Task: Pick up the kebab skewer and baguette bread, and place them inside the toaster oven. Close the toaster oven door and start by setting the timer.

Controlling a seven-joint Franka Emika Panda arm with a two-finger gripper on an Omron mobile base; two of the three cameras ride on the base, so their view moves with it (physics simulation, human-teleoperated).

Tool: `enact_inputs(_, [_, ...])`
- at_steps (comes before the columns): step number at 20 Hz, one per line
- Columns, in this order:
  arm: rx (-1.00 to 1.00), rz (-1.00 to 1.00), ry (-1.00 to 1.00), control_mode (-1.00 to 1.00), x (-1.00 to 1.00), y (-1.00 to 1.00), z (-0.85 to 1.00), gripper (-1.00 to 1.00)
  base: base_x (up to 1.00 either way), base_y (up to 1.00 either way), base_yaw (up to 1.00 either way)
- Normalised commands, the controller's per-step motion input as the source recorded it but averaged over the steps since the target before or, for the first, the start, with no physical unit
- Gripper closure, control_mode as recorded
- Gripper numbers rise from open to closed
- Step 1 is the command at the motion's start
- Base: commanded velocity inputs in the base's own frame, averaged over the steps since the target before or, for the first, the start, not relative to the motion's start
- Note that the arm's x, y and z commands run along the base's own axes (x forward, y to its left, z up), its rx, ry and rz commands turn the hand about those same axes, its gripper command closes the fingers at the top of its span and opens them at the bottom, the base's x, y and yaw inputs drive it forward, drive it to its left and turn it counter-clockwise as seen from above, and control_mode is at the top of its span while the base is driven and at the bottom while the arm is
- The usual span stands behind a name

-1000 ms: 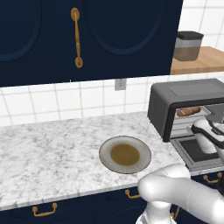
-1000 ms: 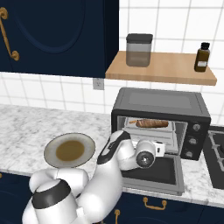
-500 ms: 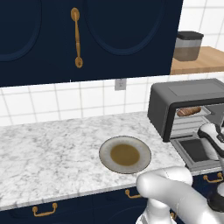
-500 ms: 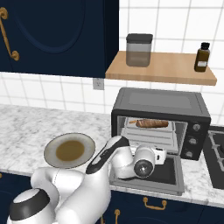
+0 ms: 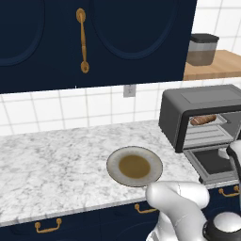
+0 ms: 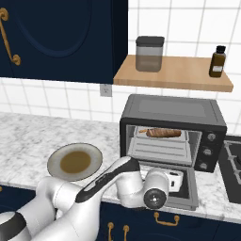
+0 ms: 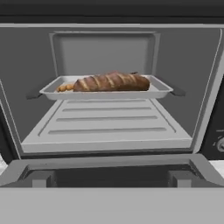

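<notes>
The dark grey toaster oven point(image 6: 169, 109) point(image 5: 200, 101) stands on the counter with its door point(image 6: 187, 194) point(image 5: 214, 162) folded down flat. The golden-brown baguette bread point(image 7: 111, 82) point(image 6: 163, 133) point(image 5: 203, 119) lies on a tray point(image 7: 159, 92) on the upper rack. At its left end pokes out a thin orange-brown piece, seemingly the kebab skewer point(image 7: 65, 87), mostly hidden by the loaf. My gripper point(image 6: 175, 178) hovers low over the lowered door, facing the oven mouth. It is open with nothing between its fingers.
A plate point(image 5: 134, 165) point(image 6: 75, 161) with a brown centre sits on the marble counter left of the oven. The oven's knobs point(image 6: 205, 151) run down its right side. A jar point(image 6: 149, 54) and a bottle point(image 6: 217, 61) stand on the shelf above. A stove point(image 6: 233, 172) lies to the right.
The hand has dropped and drawn back a little from the oven mouth toward the counter's front edge. The jaws stay open. The bread and the door have not moved.
</notes>
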Motion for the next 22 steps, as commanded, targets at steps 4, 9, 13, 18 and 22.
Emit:
enact_inputs(4, [0.0,0.0,0.0,-1.0,-0.77,-0.18,0.0,-1.0,0.0,0.0,0.0])
enact_inputs(9, [0.0,0.0,0.0,-1.0,-0.68,-0.17,0.0,-1.0,0.0,0.0,0.0])
enact_inputs(13, [0.0,0.0,0.01,-1.0,-0.48,-0.16,0.0,-1.0,0.0,0.0,0.0])
enact_inputs(18, [0.0,0.02,0.0,-1.0,-0.46,-0.32,-0.12,-1.0,0.0,0.0,0.0])
enact_inputs(22, [0.0,0.03,0.0,-1.0,-0.41,-0.28,-0.29,-1.0,0.0,0.0,0.0])
